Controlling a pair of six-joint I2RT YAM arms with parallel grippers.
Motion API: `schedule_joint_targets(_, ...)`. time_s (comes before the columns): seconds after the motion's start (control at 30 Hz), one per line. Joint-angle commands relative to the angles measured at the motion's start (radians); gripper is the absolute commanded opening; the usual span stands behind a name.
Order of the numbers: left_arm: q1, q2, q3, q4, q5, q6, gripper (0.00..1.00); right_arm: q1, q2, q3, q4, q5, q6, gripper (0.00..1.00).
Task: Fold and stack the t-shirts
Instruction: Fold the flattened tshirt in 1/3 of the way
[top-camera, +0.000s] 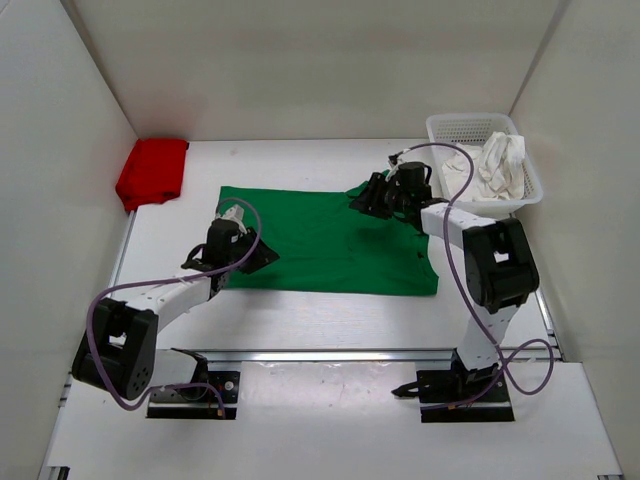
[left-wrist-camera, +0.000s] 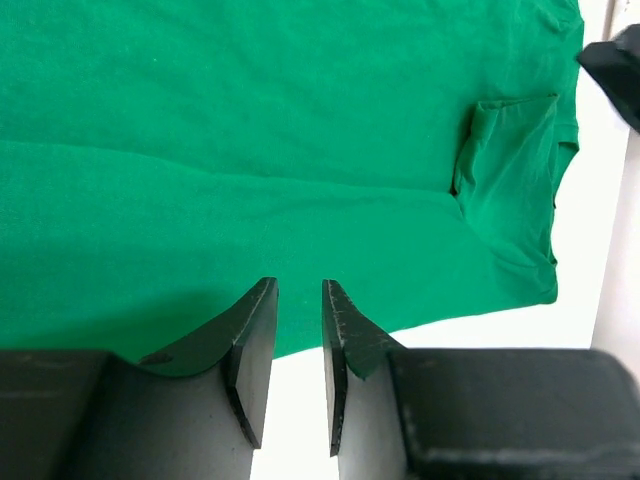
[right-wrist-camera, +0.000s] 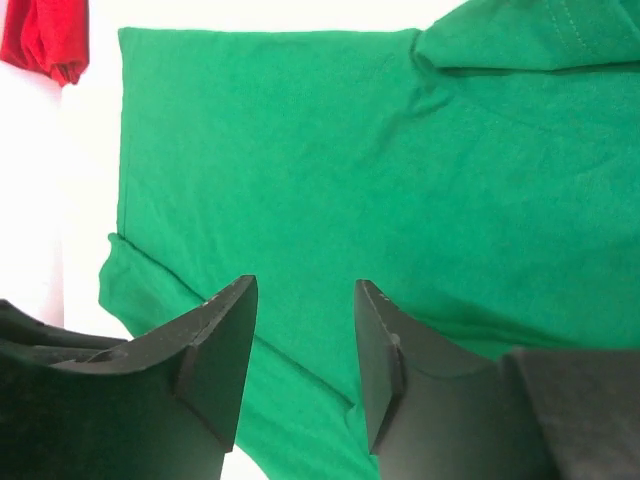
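The green t-shirt (top-camera: 330, 240) lies spread flat in the middle of the table. My left gripper (top-camera: 266, 256) is at its near left edge. In the left wrist view (left-wrist-camera: 298, 285) its jaws stand a narrow gap apart with nothing between them, above the shirt's edge (left-wrist-camera: 250, 130). My right gripper (top-camera: 362, 198) is over the shirt's far right part, open and empty (right-wrist-camera: 305, 285) above the cloth (right-wrist-camera: 330, 150). The red t-shirt (top-camera: 152, 172) lies folded at the back left and shows in the right wrist view (right-wrist-camera: 40, 35). The white t-shirt (top-camera: 500, 165) lies crumpled in the basket.
A white mesh basket (top-camera: 470, 122) stands at the back right. White walls enclose the table on the left, back and right. One green sleeve (left-wrist-camera: 510, 170) is folded in over the shirt's body.
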Motion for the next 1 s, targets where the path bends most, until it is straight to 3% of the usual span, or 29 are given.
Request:
schedule_joint_targets(0.0,-0.025,-0.047,-0.016,-0.001,-0.036,0.008,0.35,0.019,-0.115,-0.04,-0.036,0.038,-0.039,0.42)
schedule_joint_targets(0.03,-0.033,-0.051,-0.01,-0.003,-0.045,0.011,0.35,0.022,-0.162,-0.1,-0.029,0.061,-0.045,0.41)
schedule_joint_targets(0.17,-0.051,-0.015,0.001,-0.003,-0.05,0.003,0.35,0.049,-0.295,-0.326,-0.006,0.092,-0.039,0.08)
schedule_joint_targets(0.23,-0.057,0.004,-0.003,-0.015,-0.053,0.005,0.35,0.072,-0.336,-0.398,-0.009,0.11,-0.048,0.02)
schedule_joint_targets(0.57,0.124,-0.013,-0.226,0.007,0.056,-0.061,0.34,0.104,-0.401,-0.571,-0.085,0.192,-0.118,0.0)
schedule_joint_targets(0.83,0.095,-0.207,-0.339,-0.078,0.038,-0.113,0.33,0.133,-0.447,-0.658,-0.128,0.151,-0.125,0.0)
schedule_joint_targets(0.97,0.079,-0.197,-0.231,-0.088,0.032,-0.094,0.35,0.109,-0.468,-0.583,-0.153,0.103,-0.117,0.11)
